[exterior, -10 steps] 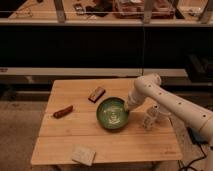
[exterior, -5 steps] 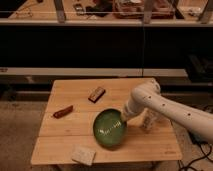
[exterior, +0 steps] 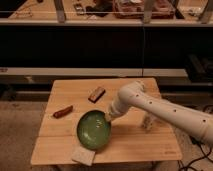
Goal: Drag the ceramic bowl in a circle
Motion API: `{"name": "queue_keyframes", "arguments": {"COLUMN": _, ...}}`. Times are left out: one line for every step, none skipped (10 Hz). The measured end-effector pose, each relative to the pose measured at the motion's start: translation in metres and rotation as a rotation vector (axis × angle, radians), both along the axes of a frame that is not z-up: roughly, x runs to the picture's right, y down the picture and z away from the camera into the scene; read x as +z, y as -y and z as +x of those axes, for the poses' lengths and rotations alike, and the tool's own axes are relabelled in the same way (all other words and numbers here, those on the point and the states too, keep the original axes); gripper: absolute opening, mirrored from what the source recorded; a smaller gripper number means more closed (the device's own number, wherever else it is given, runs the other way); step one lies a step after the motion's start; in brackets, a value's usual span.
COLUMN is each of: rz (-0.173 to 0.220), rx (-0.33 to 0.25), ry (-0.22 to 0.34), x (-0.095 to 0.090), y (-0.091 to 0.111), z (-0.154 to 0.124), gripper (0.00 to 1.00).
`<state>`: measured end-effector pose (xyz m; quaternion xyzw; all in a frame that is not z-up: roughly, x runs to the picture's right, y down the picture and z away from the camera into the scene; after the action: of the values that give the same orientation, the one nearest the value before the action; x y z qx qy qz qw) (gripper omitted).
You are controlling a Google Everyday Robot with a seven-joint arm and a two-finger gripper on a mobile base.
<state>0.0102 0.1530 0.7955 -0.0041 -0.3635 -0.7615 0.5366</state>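
The gripper (exterior: 109, 118) pinches the ceramic bowl (exterior: 93, 131) at its 2 o'clock rim, bowl at the table's (exterior: 135, 141) 7 o'clock, so the circle looks partway, arc back remaining

Bowl (exterior: 93, 131) slid left (with end effector (exterior: 109, 117))

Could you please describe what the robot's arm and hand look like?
The arm is white, made of smooth rounded tubes with a bulbous joint and a row of small dark dots along one segment. Its hand, at the rim of the bowl, is small and pale.
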Motion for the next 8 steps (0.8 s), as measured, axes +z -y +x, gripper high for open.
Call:
{"name": "queue_keyframes", "arguments": {"rz": -0.001, "rx": -0.005, "ry": 0.017, "x": 0.01, "y": 0.001, "z": -0.01, "gripper": 0.0}}
{"name": "queue_keyframes", "arguments": {"rz": -0.012, "rx": 0.005, "ry": 0.038, "x": 0.022, "y": 0.002, "z": -0.02, "gripper": 0.0}}
{"name": "queue_keyframes", "arguments": {"rz": -0.015, "rx": 0.009, "ry": 0.044, "x": 0.025, "y": 0.003, "z": -0.023, "gripper": 0.0}}
{"name": "queue_keyframes", "arguments": {"rz": -0.015, "rx": 0.009, "ry": 0.043, "x": 0.025, "y": 0.003, "z": -0.022, "gripper": 0.0}}
{"name": "queue_keyframes", "arguments": {"rz": -0.015, "rx": 0.012, "ry": 0.041, "x": 0.025, "y": 0.003, "z": -0.021, "gripper": 0.0}}
{"name": "queue_keyframes", "arguments": {"rz": -0.015, "rx": 0.011, "ry": 0.04, "x": 0.025, "y": 0.003, "z": -0.021, "gripper": 0.0}}
{"name": "queue_keyframes", "arguments": {"rz": -0.017, "rx": 0.008, "ry": 0.037, "x": 0.026, "y": 0.003, "z": -0.02, "gripper": 0.0}}
{"name": "queue_keyframes", "arguments": {"rz": -0.019, "rx": 0.002, "ry": 0.014, "x": 0.031, "y": 0.007, "z": -0.015, "gripper": 0.0}}
